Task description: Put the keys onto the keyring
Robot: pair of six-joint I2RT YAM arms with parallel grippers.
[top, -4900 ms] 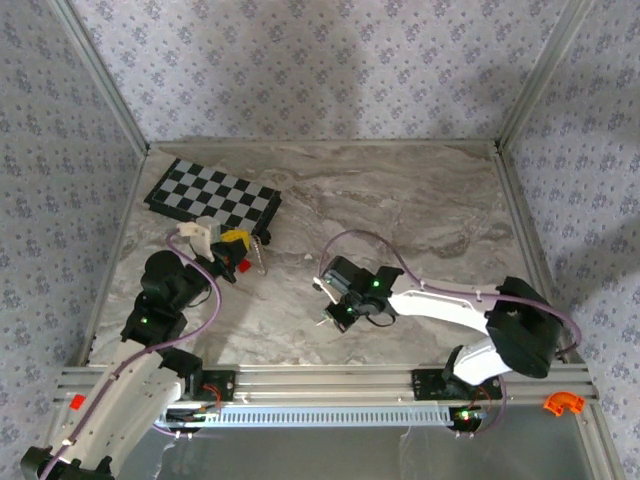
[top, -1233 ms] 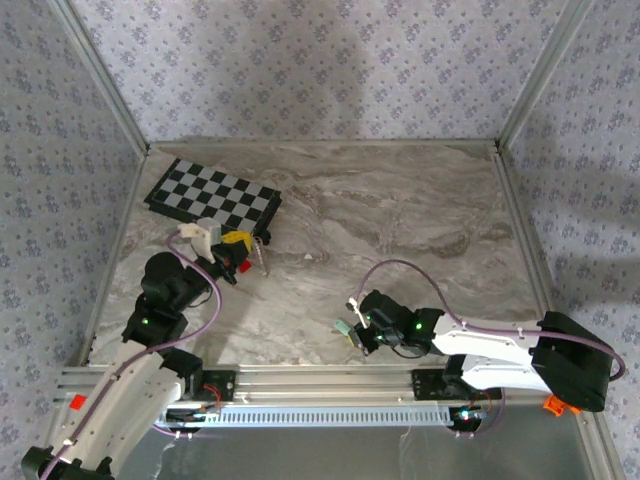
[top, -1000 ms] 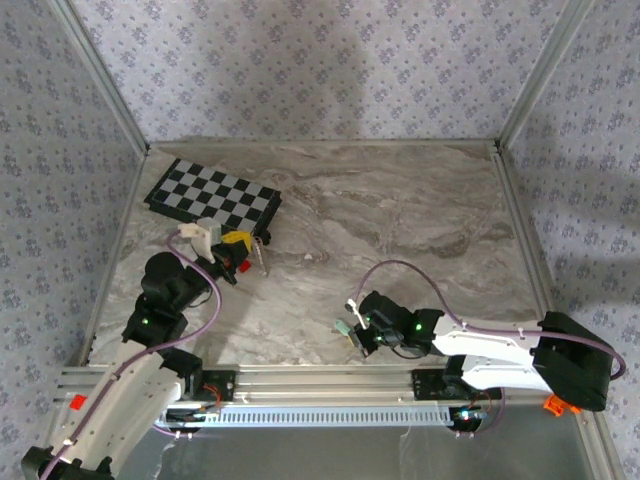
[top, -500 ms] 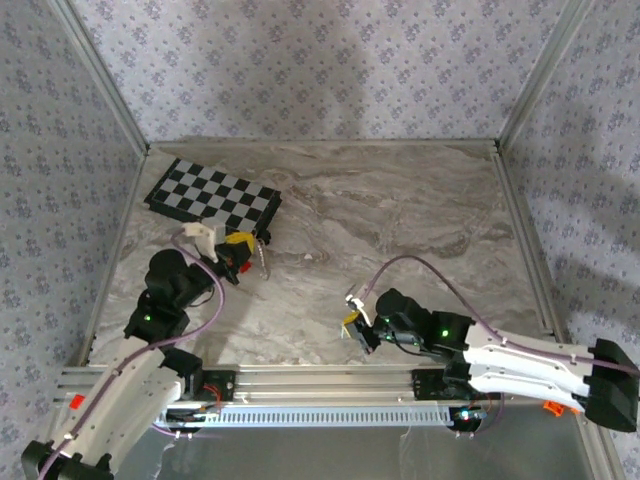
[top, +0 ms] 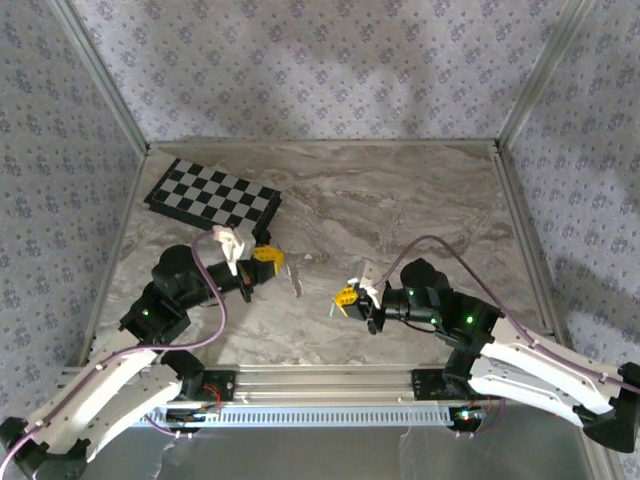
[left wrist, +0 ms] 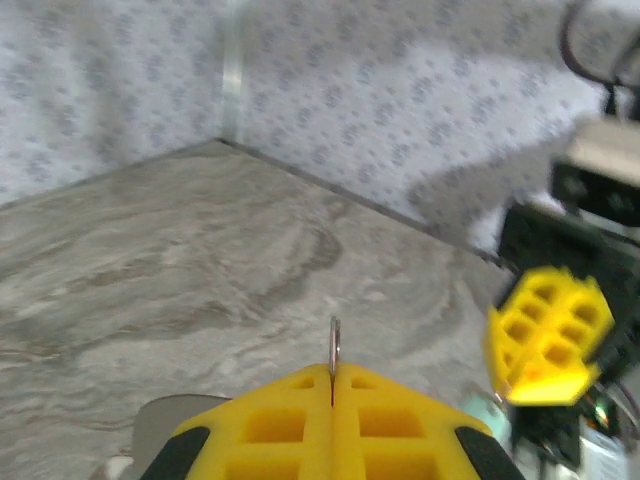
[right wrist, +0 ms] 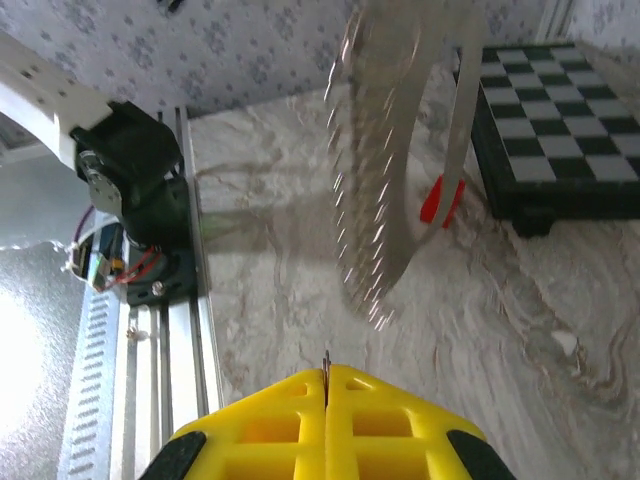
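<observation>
Keyring [left wrist: 334, 348] sits edge-on, pinched between the fingers of the left gripper [left wrist: 332, 390]. Key [right wrist: 326, 365] is a sliver clamped between the tips of the right gripper [right wrist: 326, 385]. We've just swung both inward and they now face each other; we judge threading comes next.

White arms [top: 100, 385], black joints [top: 175, 270], lilac cables [top: 437, 238] (green LEDs [top: 147, 313]), yellow jaws

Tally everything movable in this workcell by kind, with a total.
grippers: 2 (left gripper, right gripper)
chessboard: 1
keyring: 1
key: 1
red block: 1
Total: 6
</observation>
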